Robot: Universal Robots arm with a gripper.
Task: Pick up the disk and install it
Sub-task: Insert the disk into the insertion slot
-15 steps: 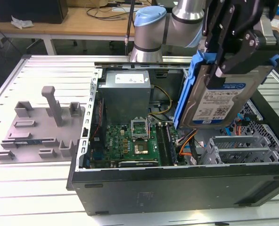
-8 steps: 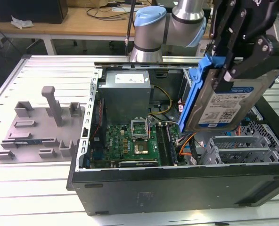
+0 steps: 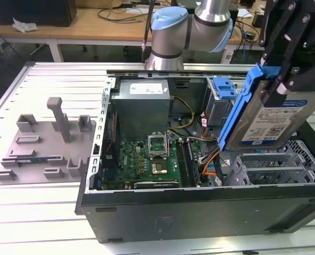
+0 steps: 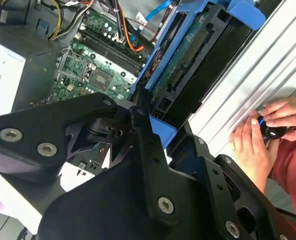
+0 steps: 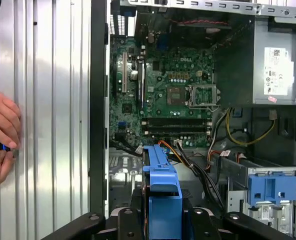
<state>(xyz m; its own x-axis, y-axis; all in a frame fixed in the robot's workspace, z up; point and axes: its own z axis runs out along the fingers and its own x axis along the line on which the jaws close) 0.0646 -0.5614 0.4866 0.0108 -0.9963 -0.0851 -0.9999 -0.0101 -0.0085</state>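
My black gripper (image 3: 283,85) is shut on the disk (image 3: 274,119), a silver drive with a white-and-blue label in a blue carrier bracket. It hangs tilted in the air over the drive cage (image 3: 277,166) at the exterior view's right end of the open computer case (image 3: 200,210). In both wrist views the disk (image 4: 188,60) (image 5: 162,185) sticks out edge-on from between the fingers (image 4: 143,135), with the motherboard (image 5: 173,95) beyond it.
Inside the case sit a grey power supply (image 3: 141,101), cables and a small blue latch panel (image 3: 224,87). A grey fixture plate (image 3: 40,143) lies on the slatted table at the exterior view's left. A person's hands (image 4: 265,132) rest on the table beside the case.
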